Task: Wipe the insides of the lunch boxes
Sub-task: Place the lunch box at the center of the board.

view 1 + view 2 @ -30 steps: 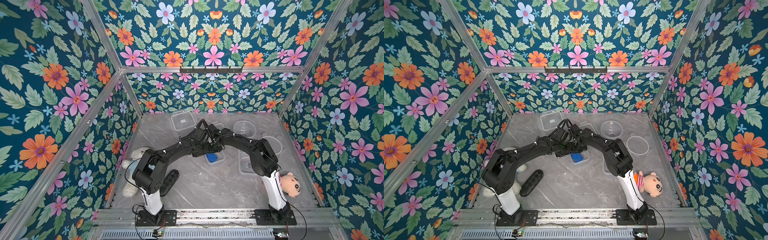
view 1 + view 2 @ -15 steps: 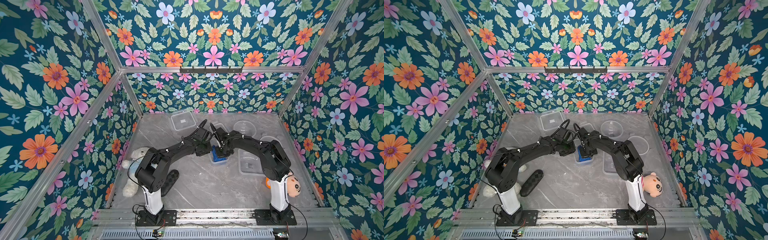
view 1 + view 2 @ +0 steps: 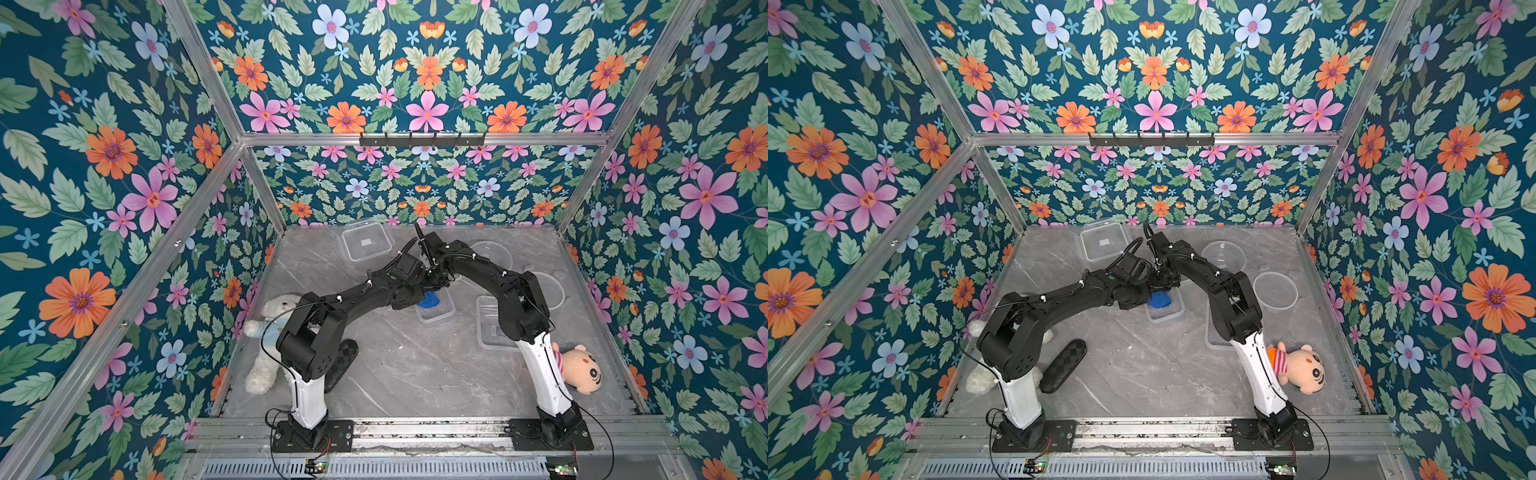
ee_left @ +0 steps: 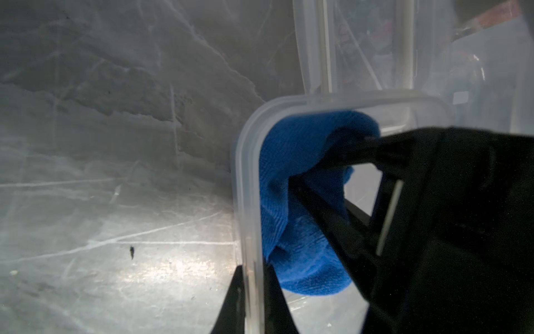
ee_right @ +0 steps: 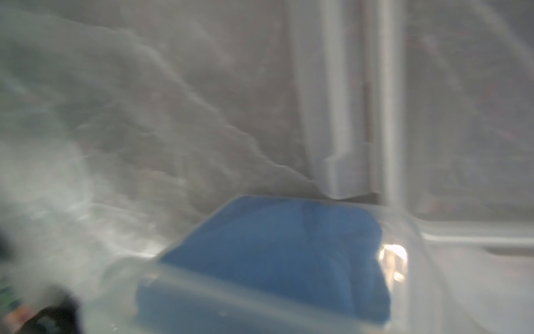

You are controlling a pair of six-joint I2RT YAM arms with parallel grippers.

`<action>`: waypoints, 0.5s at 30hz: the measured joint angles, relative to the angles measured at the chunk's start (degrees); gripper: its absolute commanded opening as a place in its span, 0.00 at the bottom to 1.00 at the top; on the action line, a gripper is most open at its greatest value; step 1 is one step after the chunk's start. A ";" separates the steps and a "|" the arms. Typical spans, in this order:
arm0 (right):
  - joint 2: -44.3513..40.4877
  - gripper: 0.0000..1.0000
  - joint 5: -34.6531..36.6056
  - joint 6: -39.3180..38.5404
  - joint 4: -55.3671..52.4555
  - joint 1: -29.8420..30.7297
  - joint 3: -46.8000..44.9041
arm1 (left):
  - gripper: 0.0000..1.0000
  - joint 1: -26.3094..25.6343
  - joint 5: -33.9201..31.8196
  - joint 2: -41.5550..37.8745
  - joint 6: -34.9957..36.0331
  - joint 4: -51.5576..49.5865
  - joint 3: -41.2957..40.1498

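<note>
Now, both end effectors meet at the small rectangular lunch box (image 3: 439,312), near the middle of the bench (image 3: 415,374).

From the left wrist, the left end effector (image 4: 254,277) is pressed together on that box's wall, with one finger outside the rim and one inside. The right end effector (image 4: 300,176) reaches into the box and pinches the blue cloth (image 4: 289,144), which is bunched against the inner wall at a rounded corner. In both top views the cloth (image 3: 1160,300) shows blue inside the box, just beside the two wrists. The large square lunch box (image 3: 368,241) sits at the back of the bench. The round lunch box (image 3: 488,251) is also at the back, further right. The right wrist view is blurred, showing only blue behind clear plastic.
</note>
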 measured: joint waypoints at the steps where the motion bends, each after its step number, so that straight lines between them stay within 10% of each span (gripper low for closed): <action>1: -2.34 0.00 -2.91 1.11 3.13 -0.70 -3.85 | 0.12 0.28 0.22 -0.07 0.22 -0.39 0.07; 7: -20.63 0.00 -16.59 8.13 18.56 -6.05 -22.05 | 0.29 3.41 1.40 -2.21 2.64 -3.10 0.24; 15: -48.89 0.00 -12.15 3.32 12.07 -2.54 -41.79 | 0.54 6.25 -0.11 -8.76 3.15 -5.31 1.70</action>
